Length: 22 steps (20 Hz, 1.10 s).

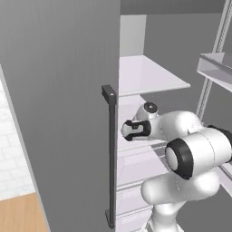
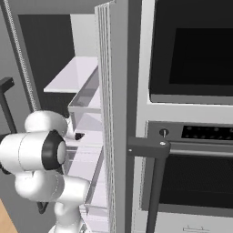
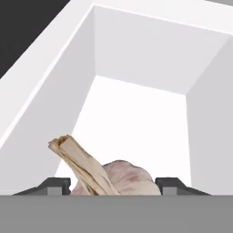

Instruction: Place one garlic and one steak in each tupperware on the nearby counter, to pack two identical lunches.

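Between the two dark fingertips [image 3: 58, 185] at the bottom of the hand view sits a garlic [image 3: 119, 178], a pale, pinkish bulb with a dry tan stalk slanting up toward the left. One tip stands just to each side of the bulb, so the gripper [image 3: 111, 186] straddles it. Its jaws are partly spread; whether they press on the bulb or only flank it cannot be told, since the contact is cut off at the bottom edge. The garlic lies inside a white bin [image 3: 136, 59] with tall plain walls, near the bin's closer end, with bare white floor stretching beyond it to the far wall.

From the left base view, the white arm [image 1: 195, 154] reaches into an open fridge, past the grey door [image 1: 59, 113] with its dark vertical handle [image 1: 110, 154], under a white shelf [image 1: 145, 74]. From the right base view, the arm enters at the height of the door racks [image 2: 86, 102], beside a wall oven [image 2: 191, 132].
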{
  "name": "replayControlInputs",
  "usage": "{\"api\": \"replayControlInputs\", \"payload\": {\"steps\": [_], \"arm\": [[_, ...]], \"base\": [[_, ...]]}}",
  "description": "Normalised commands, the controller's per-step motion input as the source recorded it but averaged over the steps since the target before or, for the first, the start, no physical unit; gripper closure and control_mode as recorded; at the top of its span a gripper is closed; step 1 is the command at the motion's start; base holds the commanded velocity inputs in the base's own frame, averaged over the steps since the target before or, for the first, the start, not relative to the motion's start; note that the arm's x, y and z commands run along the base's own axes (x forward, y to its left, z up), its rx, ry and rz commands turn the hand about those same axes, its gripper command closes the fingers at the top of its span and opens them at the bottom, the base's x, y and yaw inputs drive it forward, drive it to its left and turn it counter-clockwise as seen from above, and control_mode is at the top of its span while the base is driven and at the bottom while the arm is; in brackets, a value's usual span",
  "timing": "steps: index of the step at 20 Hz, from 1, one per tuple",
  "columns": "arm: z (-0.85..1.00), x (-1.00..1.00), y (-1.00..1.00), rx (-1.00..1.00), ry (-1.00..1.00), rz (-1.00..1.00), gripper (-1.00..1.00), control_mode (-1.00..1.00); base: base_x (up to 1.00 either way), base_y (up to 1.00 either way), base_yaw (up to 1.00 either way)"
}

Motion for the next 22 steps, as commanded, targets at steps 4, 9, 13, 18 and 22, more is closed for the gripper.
{"api": "replayControlInputs", "payload": {"steps": [4,9,13,18,22], "arm": [[0.62,-0.76,-0.04,0.00,0.02,-0.14,1.00,-1.00],[0.96,-0.58,-0.02,0.00,0.10,-0.11,1.00,-1.00],[0.77,-0.74,-0.10,0.00,0.15,-0.10,1.00,-1.00],[0.16,-0.95,-0.09,0.02,0.13,-0.03,1.00,-1.00],[0.00,-1.00,-0.14,0.07,0.08,0.00,1.00,-1.00]], "base": [[0.00,0.00,0.00],[0.00,0.00,0.00],[0.00,0.00,0.00],[0.00,0.00,0.00],[0.00,0.00,0.00]]}}
